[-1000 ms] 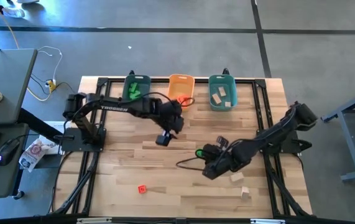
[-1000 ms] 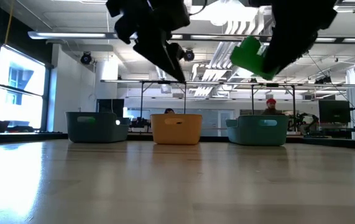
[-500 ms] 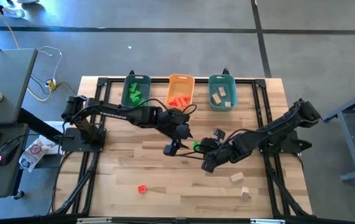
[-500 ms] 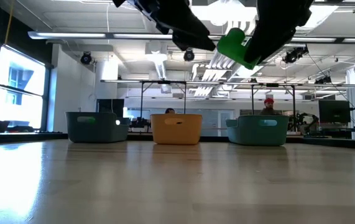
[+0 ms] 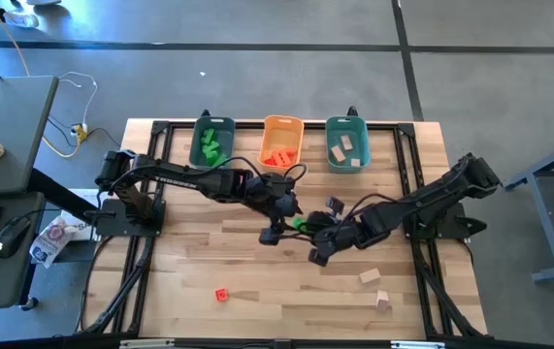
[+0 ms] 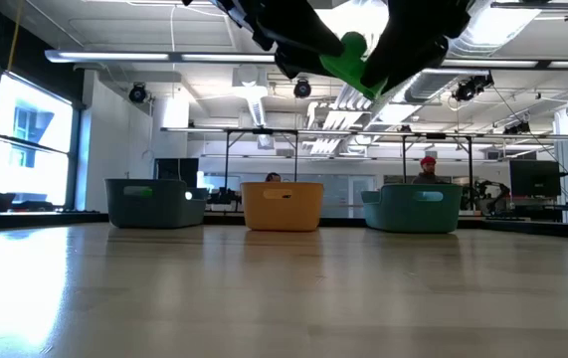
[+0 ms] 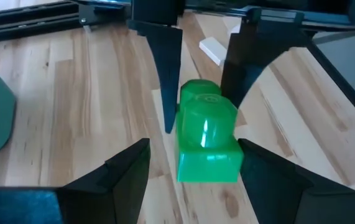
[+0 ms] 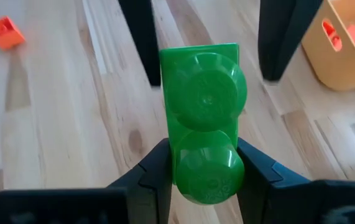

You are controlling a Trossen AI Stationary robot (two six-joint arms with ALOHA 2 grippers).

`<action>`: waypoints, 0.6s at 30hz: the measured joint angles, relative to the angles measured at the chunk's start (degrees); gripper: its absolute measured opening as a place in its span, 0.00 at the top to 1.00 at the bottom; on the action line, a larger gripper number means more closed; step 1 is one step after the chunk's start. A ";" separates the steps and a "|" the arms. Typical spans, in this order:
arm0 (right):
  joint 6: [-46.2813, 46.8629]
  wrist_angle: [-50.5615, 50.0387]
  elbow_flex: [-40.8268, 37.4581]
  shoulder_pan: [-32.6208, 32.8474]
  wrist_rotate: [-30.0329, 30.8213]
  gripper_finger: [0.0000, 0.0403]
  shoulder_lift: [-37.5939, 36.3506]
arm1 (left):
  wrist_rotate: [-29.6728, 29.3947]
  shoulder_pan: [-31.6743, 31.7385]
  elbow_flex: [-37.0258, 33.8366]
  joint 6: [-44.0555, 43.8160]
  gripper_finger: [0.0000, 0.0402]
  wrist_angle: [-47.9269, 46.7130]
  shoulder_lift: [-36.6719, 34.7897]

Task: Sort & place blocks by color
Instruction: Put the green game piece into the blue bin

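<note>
A bright green block (image 8: 203, 106) with two round studs hangs high above the table's middle (image 6: 349, 60), held by my right gripper (image 8: 205, 165), which is shut on it. My left gripper (image 7: 194, 149) is open and faces it from the table's left. Its fingers (image 8: 141, 43) stand on either side of the block's far end, with a gap on each side. In the high view the two grippers meet at the centre, left (image 5: 278, 231) and right (image 5: 309, 235). A red-orange block (image 5: 221, 295) and two tan blocks (image 5: 369, 277) lie flat on the near part of the table. My right gripper pinches the green block between its two fingers, on the two side faces of the end nearest its wrist (image 8: 180, 177). The fingers come slanting down from the table's right and lie along the block. The block is lifted clear of the table and sticks out past the fingertips.
Three bins stand in a row at the far edge. They are a teal bin (image 5: 212, 142) with green blocks, an orange bin (image 5: 280, 145) with red-orange blocks, and a teal bin (image 5: 346, 143) with tan blocks. Black frame rails run along the table's sides. A person shows in the room beyond.
My left gripper has swung from in front of the orange bin toward the table's middle, tipping up, and now brackets the green block. My right gripper has carried the green block up and a little toward the left and far side, rolling somewhat. Neither has opened or shut.
</note>
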 joint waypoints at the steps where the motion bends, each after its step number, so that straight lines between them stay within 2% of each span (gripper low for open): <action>1: -0.35 0.70 0.00 -0.02 0.05 0.74 0.00 | 0.00 0.00 0.00 -0.14 0.44 0.00 0.00; 10: -0.60 2.45 0.00 -0.74 1.03 0.74 0.00 | 0.02 -0.02 0.00 -0.75 0.47 -0.02 0.00; 18: -1.06 2.54 0.00 -1.11 0.67 0.74 0.00 | 0.07 -0.05 0.00 -0.08 0.71 -0.80 -0.02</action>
